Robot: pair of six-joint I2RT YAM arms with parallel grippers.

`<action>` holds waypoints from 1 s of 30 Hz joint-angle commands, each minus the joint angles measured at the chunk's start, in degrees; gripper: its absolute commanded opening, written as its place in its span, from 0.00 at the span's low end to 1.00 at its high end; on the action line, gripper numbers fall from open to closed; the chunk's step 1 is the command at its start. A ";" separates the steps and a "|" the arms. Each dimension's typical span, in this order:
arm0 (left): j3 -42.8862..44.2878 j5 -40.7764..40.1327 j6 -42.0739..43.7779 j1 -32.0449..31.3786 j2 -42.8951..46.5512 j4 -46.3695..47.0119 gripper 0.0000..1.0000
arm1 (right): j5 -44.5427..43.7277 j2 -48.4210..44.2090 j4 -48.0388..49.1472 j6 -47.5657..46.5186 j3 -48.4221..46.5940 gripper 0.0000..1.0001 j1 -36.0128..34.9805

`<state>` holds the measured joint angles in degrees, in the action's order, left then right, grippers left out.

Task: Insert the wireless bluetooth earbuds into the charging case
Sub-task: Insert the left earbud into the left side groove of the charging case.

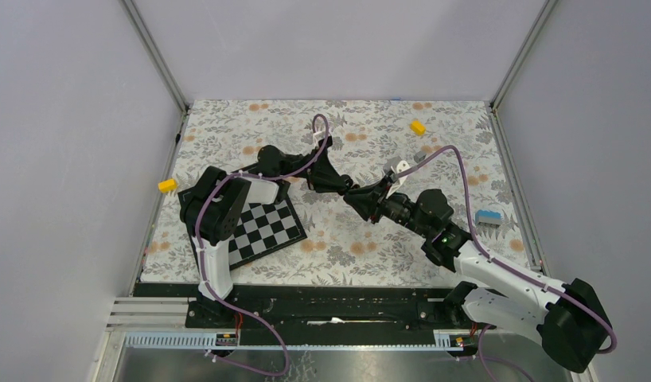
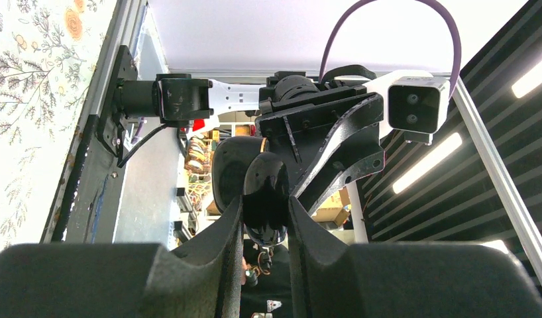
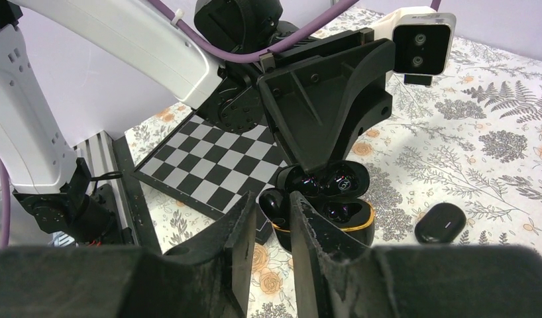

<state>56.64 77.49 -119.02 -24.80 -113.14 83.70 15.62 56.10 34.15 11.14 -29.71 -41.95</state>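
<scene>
The charging case [image 3: 348, 224] is glossy black with an orange-gold rim. It hangs open above the floral cloth, its lid [image 3: 329, 180] tipped up. My left gripper [image 3: 316, 164] reaches in from the side and is shut on the case; the left wrist view shows the black shell [image 2: 264, 192] pinched between its fingers [image 2: 232, 225]. One earbud [image 3: 341, 211] sits in the case's right socket. My right gripper [image 3: 273, 207] is narrowly shut on the case's lower half. In the top view the two grippers meet mid-table [image 1: 356, 195] and hide the case.
A black oval object [image 3: 440, 222] lies on the cloth to the right of the case. A checkerboard [image 1: 263, 227] lies under the left arm. Two yellow blocks [image 1: 418, 126] [image 1: 167, 185] and a blue-grey piece [image 1: 488, 216] sit near the table's edges.
</scene>
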 commanded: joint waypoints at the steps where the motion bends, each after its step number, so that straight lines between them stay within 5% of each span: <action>1: 1.56 -2.45 -20.82 -0.19 0.77 7.53 0.00 | 0.10 1.35 -1.05 0.99 -1.19 0.33 -0.02; 18: 1.60 -1.95 -19.95 -0.25 0.53 6.74 0.00 | -1.37 -1.86 0.74 3.07 -2.34 0.68 0.03; 30: 1.50 -1.83 -19.82 -0.25 0.50 6.65 0.00 | -4.17 -3.59 2.58 3.32 -3.27 0.77 -0.04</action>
<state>56.64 77.08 -119.83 -24.91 -113.14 83.74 13.50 53.74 35.00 14.04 -30.09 -41.95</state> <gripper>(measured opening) 0.270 0.768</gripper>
